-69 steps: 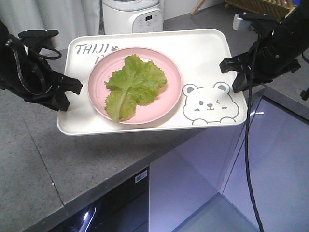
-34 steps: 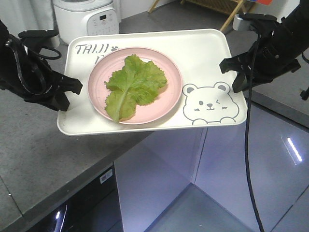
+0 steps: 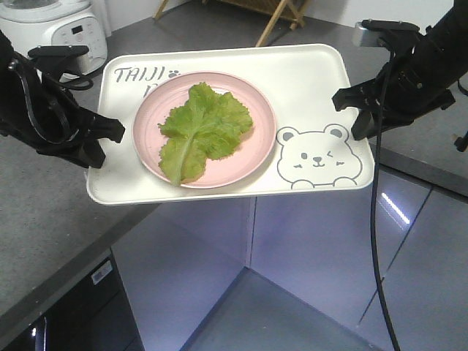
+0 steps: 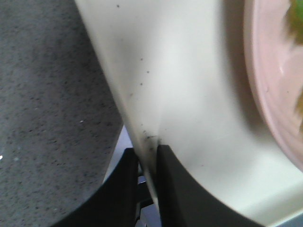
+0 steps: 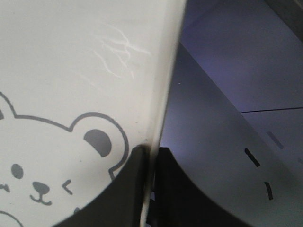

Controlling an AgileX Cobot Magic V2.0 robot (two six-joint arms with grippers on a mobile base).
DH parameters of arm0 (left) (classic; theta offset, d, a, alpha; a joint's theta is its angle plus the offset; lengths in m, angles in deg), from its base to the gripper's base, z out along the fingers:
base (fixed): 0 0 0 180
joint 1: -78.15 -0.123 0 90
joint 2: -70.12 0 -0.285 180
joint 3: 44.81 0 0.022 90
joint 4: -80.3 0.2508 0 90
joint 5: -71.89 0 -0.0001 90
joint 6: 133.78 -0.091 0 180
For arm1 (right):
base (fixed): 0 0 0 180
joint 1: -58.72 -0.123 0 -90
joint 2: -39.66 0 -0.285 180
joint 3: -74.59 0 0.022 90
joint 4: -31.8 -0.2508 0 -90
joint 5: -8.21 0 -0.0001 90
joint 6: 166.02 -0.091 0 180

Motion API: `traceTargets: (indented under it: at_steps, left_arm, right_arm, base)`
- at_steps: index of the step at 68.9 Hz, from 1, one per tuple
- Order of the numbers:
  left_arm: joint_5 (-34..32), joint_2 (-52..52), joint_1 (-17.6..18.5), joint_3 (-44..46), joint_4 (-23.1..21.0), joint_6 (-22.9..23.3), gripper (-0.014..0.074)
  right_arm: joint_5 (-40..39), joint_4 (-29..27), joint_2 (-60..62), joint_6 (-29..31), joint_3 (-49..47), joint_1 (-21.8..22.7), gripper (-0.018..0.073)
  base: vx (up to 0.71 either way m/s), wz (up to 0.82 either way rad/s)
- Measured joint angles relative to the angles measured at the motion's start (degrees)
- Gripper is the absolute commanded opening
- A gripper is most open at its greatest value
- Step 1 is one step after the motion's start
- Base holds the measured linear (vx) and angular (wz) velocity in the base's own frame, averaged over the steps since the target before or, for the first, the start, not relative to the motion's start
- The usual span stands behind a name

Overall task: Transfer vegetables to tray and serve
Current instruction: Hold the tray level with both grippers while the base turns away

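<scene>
The cream-white tray point(image 3: 307, 80) with grey lettering and a winking bear hangs in the air, held level at both short ends. On it sits a round pink plate point(image 3: 257, 153) carrying the vegetables point(image 3: 201, 128), one frilly light green lettuce leaf. My left gripper point(image 3: 102, 142) is shut on the tray's left rim point(image 4: 142, 118); its black fingers point(image 4: 173, 189) pinch the edge. At the opposite end, my right gripper point(image 3: 349, 110) is shut on the tray's right rim point(image 5: 165, 94), beside the bear drawing point(image 5: 57, 156).
A grey speckled counter point(image 3: 44, 219) lies below and left of the tray, with a white rice cooker point(image 3: 58, 33) at its back. Glossy cabinet panels and floor point(image 3: 314, 248) lie under the tray's right half. A wooden rack point(image 3: 281, 11) stands behind.
The tray, plate and lettuce keep their place between the grippers while the background slides left: the rice cooker and counter edge have shifted left, and more cabinet front shows under the tray.
</scene>
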Motion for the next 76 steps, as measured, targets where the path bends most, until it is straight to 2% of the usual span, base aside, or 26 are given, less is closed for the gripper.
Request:
traceTargets:
  at_steps: [56, 76]
  left_arm:
    - [0.0, 0.0, 0.0, 0.0, 0.0, 0.0, -0.0006]
    - [0.23, -0.02, 0.0, 0.0, -0.05, 0.0, -0.0006]
  right_arm:
    - [0.0, 0.0, 0.0, 0.0, 0.0, 0.0, -0.0005]
    - [0.07, 0.0, 0.0, 0.0, 0.0, 0.0, -0.0005]
  base:
    - [-0.04, -0.35]
    - [0.06, -0.09]
